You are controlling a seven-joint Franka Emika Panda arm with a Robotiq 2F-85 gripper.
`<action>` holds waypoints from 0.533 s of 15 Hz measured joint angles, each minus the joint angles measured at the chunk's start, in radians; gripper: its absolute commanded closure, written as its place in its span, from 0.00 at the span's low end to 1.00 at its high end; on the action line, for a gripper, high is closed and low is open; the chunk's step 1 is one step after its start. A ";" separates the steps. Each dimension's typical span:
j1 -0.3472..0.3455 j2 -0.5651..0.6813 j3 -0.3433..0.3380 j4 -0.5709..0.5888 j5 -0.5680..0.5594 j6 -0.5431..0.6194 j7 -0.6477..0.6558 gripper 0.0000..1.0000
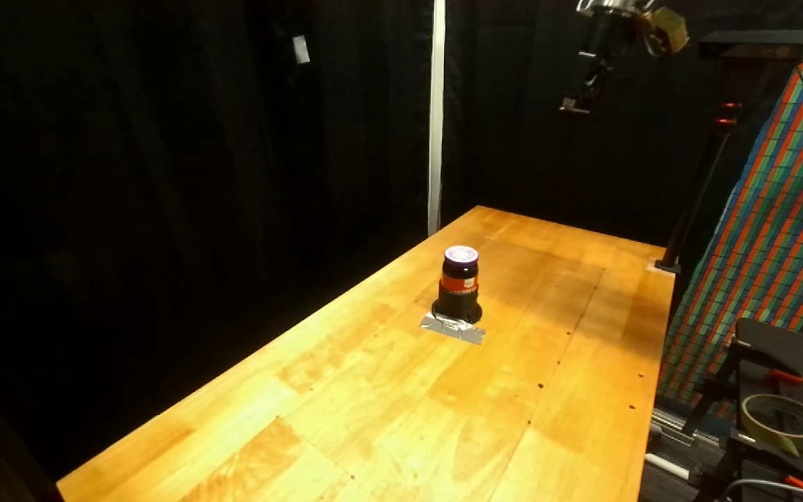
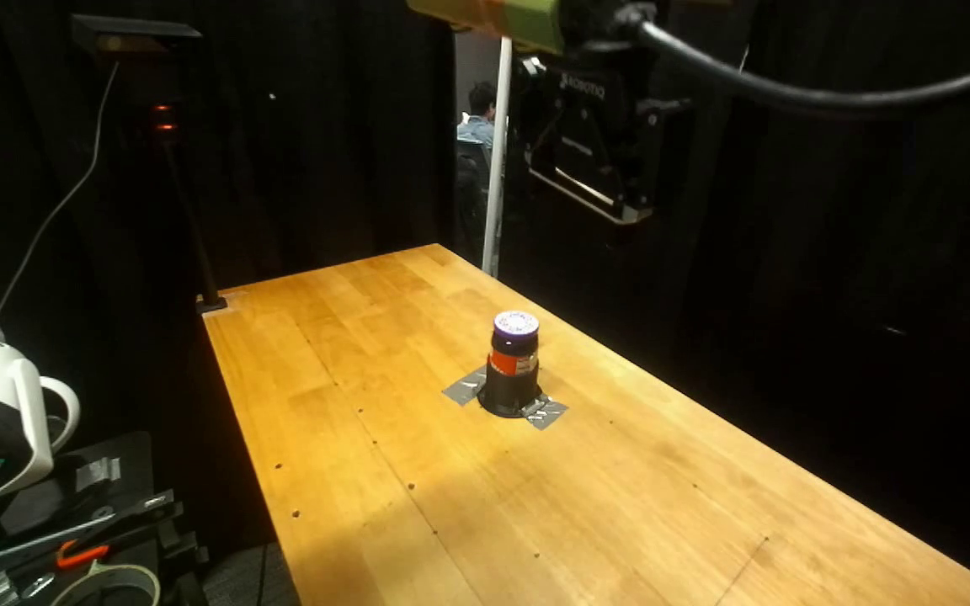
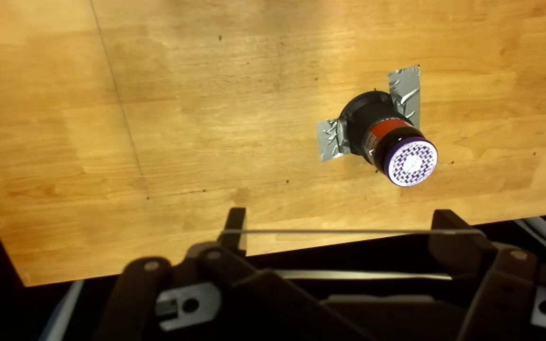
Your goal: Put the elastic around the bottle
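Could snag or shed the elastic (image 3: 339, 231), looped taut around the wide-spread gripper (image 3: 339, 220), by descending off-centre over the bottle (image 2: 514, 349), upright in its taped holder (image 2: 510, 391) on the table (image 2: 409, 320).

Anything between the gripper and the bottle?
Nothing visible in any view. The gripper holds the elastic across its spread fingers. Nothing covers the cap of the bottle; a black base surrounds only its lower part.

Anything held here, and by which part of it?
The elastic, stretched around both fingers of the open gripper: held at its two end bends, not pinched.
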 measured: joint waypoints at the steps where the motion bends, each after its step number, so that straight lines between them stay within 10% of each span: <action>1: 0.003 0.062 0.020 0.044 0.016 0.001 -0.014 0.00; 8: 0.002 0.482 0.147 0.379 0.016 -0.006 0.001 0.00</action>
